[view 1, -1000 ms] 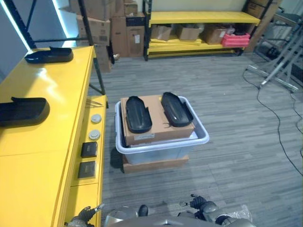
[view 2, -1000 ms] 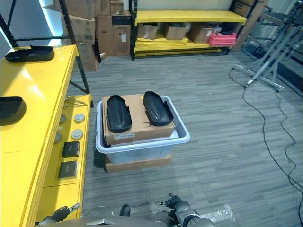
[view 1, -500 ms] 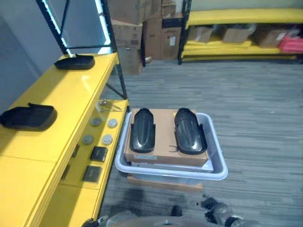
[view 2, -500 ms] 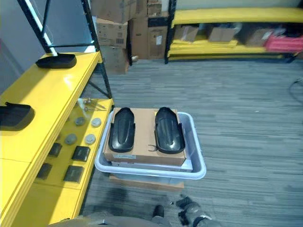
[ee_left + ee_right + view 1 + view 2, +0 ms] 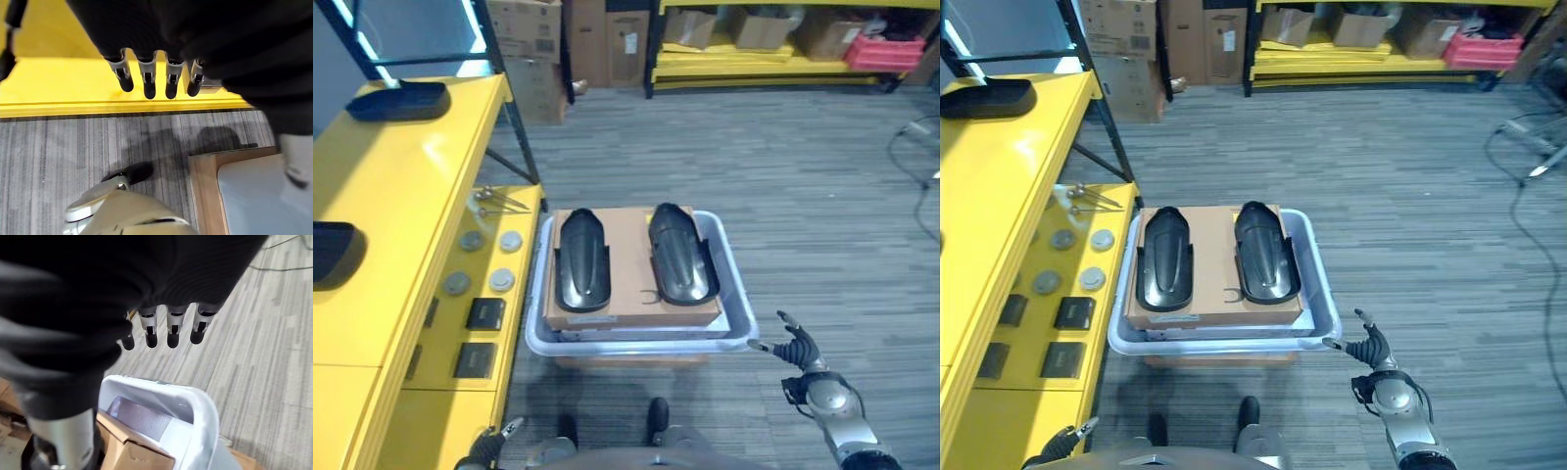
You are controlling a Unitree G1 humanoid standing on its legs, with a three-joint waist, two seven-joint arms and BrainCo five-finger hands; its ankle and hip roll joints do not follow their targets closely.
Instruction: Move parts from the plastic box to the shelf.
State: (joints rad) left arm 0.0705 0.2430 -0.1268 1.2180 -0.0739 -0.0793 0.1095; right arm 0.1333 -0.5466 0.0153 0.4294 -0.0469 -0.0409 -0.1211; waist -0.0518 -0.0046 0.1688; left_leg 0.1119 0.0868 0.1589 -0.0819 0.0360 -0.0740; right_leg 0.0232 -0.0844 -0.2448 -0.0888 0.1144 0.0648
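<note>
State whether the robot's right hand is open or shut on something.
Open. The right hand hangs empty beside the plastic box, fingers straight and spread; both black parts lie on the cardboard.

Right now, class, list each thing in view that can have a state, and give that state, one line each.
Plastic box: on a lower cardboard box, holding a cardboard box.
Cardboard box: closed, two parts on its top.
Left part: lying flat, untouched.
Right part: lying flat, untouched.
Shelf: two dark parts on its top.
Right hand: open, beside the box's corner, holding nothing.
Left hand: open, holding nothing.
</note>
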